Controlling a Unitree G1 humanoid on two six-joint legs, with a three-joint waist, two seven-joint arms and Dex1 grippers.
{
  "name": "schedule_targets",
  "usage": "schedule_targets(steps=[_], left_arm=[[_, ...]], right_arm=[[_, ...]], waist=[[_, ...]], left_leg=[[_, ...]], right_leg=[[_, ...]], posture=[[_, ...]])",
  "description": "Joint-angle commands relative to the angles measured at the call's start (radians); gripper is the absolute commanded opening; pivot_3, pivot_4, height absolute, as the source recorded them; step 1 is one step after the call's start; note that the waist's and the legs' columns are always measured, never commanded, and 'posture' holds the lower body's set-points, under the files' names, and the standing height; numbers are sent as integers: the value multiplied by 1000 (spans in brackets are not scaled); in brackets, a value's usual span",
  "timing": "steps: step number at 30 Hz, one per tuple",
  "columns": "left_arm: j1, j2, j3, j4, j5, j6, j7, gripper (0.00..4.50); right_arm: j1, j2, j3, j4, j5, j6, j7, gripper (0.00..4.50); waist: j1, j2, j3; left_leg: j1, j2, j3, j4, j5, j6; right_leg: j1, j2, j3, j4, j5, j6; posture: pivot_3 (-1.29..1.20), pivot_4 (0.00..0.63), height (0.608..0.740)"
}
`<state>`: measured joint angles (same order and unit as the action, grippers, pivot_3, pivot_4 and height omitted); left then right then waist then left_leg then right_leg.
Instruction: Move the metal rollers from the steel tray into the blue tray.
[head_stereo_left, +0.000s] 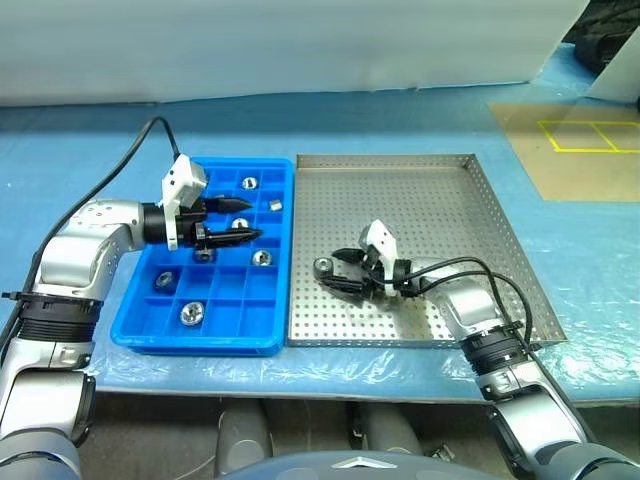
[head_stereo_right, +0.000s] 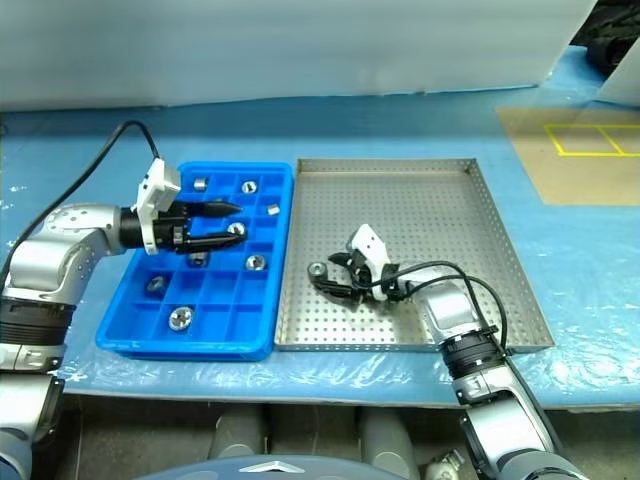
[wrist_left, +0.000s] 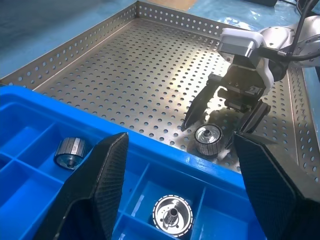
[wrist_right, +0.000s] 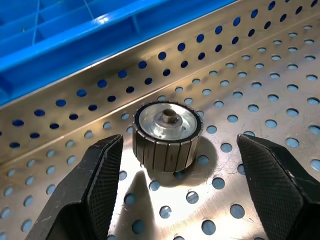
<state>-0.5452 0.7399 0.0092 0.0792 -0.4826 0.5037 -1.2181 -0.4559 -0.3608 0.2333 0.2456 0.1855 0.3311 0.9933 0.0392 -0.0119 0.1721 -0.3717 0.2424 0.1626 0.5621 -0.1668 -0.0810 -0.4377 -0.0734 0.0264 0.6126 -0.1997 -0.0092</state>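
Head camera, left eye view: a blue tray (head_stereo_left: 130, 325) and a steel tray (head_stereo_left: 440, 190) are lying side by side, touching, on a worktop (head_stereo_left: 90, 140) that is covered with pale blue sheeting. The left tool (head_stereo_left: 243, 220) is being held over the blue tray with its fingers spread apart and nothing between them. Several metal rollers are sitting in separate compartments of the blue tray, among them one near the front edge (head_stereo_left: 191, 314). The right tool (head_stereo_left: 333, 270) is being held low over the steel tray, fingers parted, with one last roller (head_stereo_left: 322, 266) standing between the fingertips, close to the rim nearest the blue tray.

Left wrist view: the left tool's two black fingers (wrist_left: 102, 185) are being held wide apart above the blue tray. One roller (wrist_left: 172, 216) is lying in the compartment below them, another (wrist_left: 69, 152) is lying on its side in a neighbouring compartment. Beyond the blue rim, the right tool is seen straddling the roller on the perforated floor.

Right wrist view: the right tool's fingers (wrist_right: 102, 180) are standing released on either side of the upright roller (wrist_right: 166, 135), clear of it on both sides.
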Motion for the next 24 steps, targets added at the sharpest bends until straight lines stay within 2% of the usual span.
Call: schedule_targets(steps=[1, 3, 5, 7, 8, 12, 24], left_arm=[[0, 15, 34, -30, -10, -6, 5, 3525], [7, 16, 36, -36, -10, -6, 9, 3525], [13, 16, 38, -39, -12, -4, 11, 3525], [17, 17, 40, -42, -16, 0, 11, 3525], [18, 17, 41, -43, -17, 1, 11, 3525], [31, 21, 42, -46, -17, 0, 10, 3525], [21, 39, 59, -21, -15, -1, 3, 3525]], right_arm=[[-1, 16, 23, 44, -14, -10, 8, 3735], [-7, 24, 22, 59, -18, -32, 7, 3561], [-8, 29, 25, 61, -26, -46, 4, 3175], [-14, 31, 30, 71, -47, -53, -13, 2545], [-17, 31, 32, 77, -59, -56, -22, 2545], [-11, 2, -10, 39, -14, -28, 12, 1618], [-68, -77, -74, -217, 103, 127, 62, 1587]], waist=[[0, 0, 0], [-1, -1, -1], [-2, -1, -1], [-1, -1, -1], [-1, -1, -1], [1, -1, -1], [-1, -1, 0]], left_leg=[[1, 0, 0, 0, 0, 0], [3, 0, 0, 0, 0, 0], [3, 0, 0, 0, 0, 0], [4, 0, 0, 0, 0, 0], [3, 0, 0, 0, 0, 0], [3, 0, 0, 0, 0, 0], [1, 0, 0, -1, 0, 1]], right_leg=[[1, 0, 0, 0, 0, 0], [2, 0, 0, 0, 0, 0], [2, 0, 0, 1, 0, 0], [2, 0, 0, 2, 0, 0], [2, 0, 0, 2, 0, 0], [2, 0, 0, 1, 0, 0], [0, 0, 0, -1, 0, 0]], posture=[[-98, 150, 740], [-98, 150, 740], [-91, 150, 740], [-90, 150, 740], [-90, 150, 740], [-93, 150, 740], [-102, 150, 740]])
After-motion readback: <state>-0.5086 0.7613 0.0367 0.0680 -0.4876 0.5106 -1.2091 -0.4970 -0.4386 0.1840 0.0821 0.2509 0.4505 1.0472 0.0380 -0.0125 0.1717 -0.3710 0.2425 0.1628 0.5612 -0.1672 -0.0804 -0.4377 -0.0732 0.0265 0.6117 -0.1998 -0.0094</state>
